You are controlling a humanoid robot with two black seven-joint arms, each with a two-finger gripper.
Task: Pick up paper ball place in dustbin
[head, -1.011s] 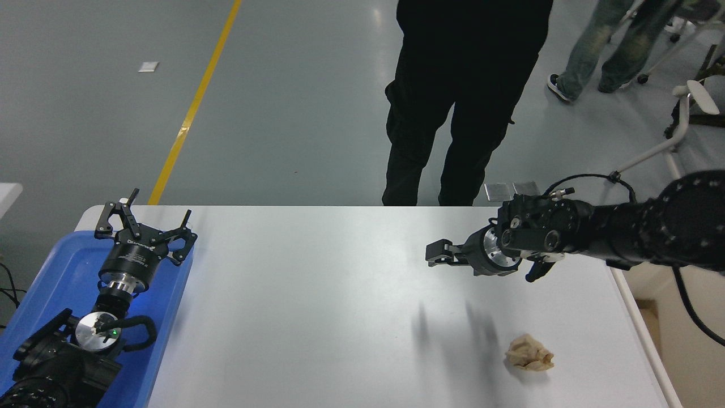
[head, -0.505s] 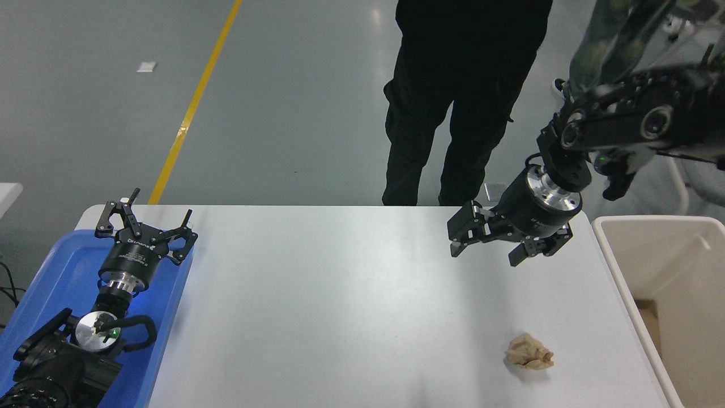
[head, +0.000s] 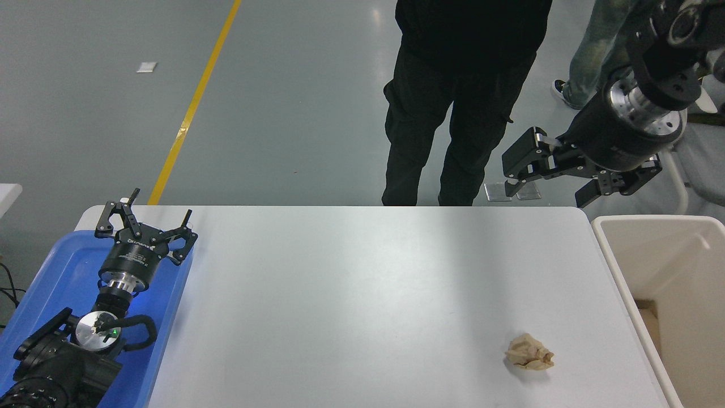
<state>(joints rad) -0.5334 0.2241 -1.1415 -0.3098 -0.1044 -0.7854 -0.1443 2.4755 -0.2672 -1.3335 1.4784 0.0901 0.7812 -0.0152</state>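
The tan-brown paper ball (head: 529, 352) lies on the white table (head: 351, 294) near its front right corner. The cream-white dustbin (head: 668, 283) stands just off the table's right edge, to the right of the ball. My right gripper (head: 548, 190) is open and empty, held high at the upper right, above the table's far right corner and well away from the ball. My left gripper (head: 144, 220) is open and parked over the blue tray at the lower left.
A shallow blue tray (head: 51, 283) sits at the table's left edge under the left arm. A person in black trousers (head: 453, 102) stands at the far side, another person's legs (head: 595, 51) at the top right.
My right arm has swung up and to the right, from low over the table's right part to high above its far right corner. The dustbin has come into full view. The paper ball has not moved.
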